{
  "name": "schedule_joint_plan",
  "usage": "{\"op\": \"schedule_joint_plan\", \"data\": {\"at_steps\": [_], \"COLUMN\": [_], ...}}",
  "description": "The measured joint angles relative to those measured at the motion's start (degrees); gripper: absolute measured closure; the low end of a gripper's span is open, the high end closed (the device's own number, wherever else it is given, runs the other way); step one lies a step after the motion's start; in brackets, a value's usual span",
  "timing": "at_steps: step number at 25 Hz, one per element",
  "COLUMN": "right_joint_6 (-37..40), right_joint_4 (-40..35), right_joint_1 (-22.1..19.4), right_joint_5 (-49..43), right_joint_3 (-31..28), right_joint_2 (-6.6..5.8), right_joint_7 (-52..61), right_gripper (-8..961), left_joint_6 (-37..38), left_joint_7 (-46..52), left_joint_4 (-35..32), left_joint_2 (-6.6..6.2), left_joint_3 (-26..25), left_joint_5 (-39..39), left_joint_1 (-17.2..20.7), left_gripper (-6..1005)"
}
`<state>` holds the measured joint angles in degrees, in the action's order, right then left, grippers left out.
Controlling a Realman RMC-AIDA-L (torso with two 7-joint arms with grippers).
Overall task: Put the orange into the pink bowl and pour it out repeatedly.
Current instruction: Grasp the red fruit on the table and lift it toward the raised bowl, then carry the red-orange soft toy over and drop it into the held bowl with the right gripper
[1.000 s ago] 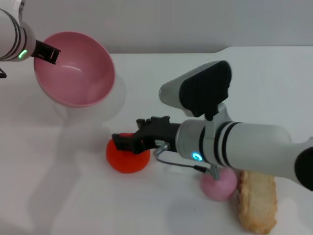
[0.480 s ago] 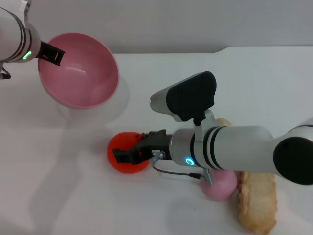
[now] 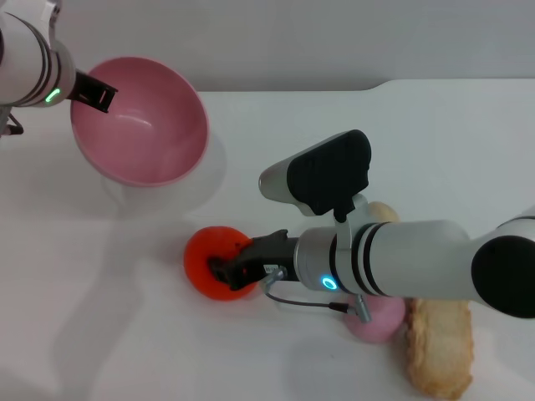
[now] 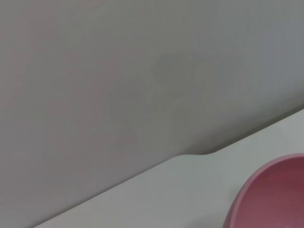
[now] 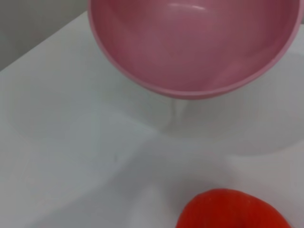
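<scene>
The orange (image 3: 216, 261) sits on the table, right gripper (image 3: 227, 269) clasping it; left gripper (image 3: 94, 93) grips the tilted pink bowl (image 3: 142, 121).

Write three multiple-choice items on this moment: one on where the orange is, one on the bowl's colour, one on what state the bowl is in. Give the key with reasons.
1. Where is the orange?
A. On the table at the right gripper
B. Inside the bowl
C. Held by the left gripper

2. What colour is the bowl?
A. Blue
B. Pink
C. White

3. What state is the bowl in?
A. Flat on the table, holding fruit
B. Upside down on the table
C. Empty, tilted, held at its rim by the left gripper

Key: 1 A, the head view shows it on the table with the right gripper's fingers on it. 2 B, both views show pink. 3 C, its inside is bare and it casts a shadow below.
</scene>
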<state>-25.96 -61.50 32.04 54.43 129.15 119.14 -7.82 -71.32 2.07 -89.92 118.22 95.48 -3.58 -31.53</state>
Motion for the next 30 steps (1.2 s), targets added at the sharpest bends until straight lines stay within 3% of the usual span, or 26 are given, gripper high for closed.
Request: {"op": "schedule_joint_plan", "data": {"at_steps": [3, 8, 20, 30], "right_joint_6": [0.1, -0.6, -18.5, -25.2], "right_joint_4": [-0.4, -4.3, -35.6, -48.8], "right_joint_1": [-0.3, -1.8, -18.0, -20.5], "right_joint_5": [-0.1, -0.9, -16.5, -23.1], "right_joint_3": [0.1, -0.4, -12.3, -14.8], "right_joint_2": [0.04, -0.30, -0.14, 0.19], "right_joint_7": [-0.6, -1.3, -1.3, -0.7], "right_gripper": [571, 638, 749, 834], "left_joint_6": [0.2, 0.4, 0.9, 1.4], "left_joint_7": [0.0, -0.1, -1.0, -4.6], "left_joint_4": [0.0, 0.1, 1.6, 3.5], "left_joint_2": [-0.04, -0.07, -0.23, -0.05], "left_joint_3": [0.0, 0.0, -0.5, -0.2], "left_joint_5": [0.1, 0.2, 2.0, 9.3], "left_joint_1": [0.0, 0.3, 0.7, 1.3], "left_gripper": [958, 958, 957, 956]}}
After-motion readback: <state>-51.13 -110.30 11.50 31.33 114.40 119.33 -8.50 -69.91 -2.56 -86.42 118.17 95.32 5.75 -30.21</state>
